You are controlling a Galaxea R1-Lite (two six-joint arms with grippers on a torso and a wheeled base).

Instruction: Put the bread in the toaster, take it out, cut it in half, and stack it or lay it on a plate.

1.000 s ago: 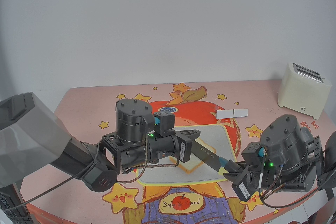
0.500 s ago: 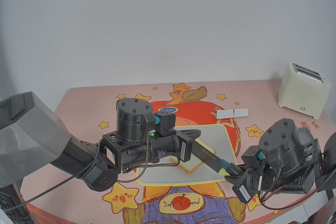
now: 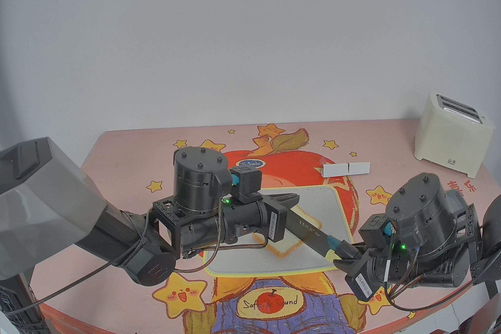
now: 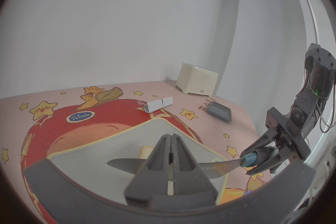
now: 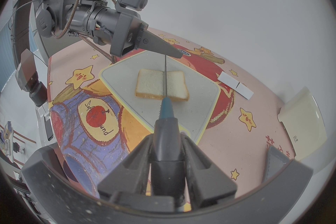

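A slice of bread [image 5: 154, 84] lies flat on the pale cutting board [image 5: 122, 74]. My right gripper [image 5: 167, 139] is shut on the knife's teal and dark handle [image 5: 166, 111]. The knife blade [image 5: 165, 72] stands edge-down across the middle of the slice. In the head view the knife [image 3: 309, 231] runs from my right gripper [image 3: 345, 252] over the bread [image 3: 286, 247]. My left gripper [image 3: 295, 199] is shut, holds nothing, and hovers over the board just past the bread's far side, above the blade tip. The toaster [image 3: 453, 134] stands at the far right.
A white folded card [image 3: 346, 169] lies behind the board. A small dark tray [image 4: 219, 111] sits on the table near the toaster [image 4: 196, 79]. The table's front edge runs close below my right arm.
My right gripper with the knife slid slightly back toward the front edge, then came forward again. The left arm and the bread stayed put.
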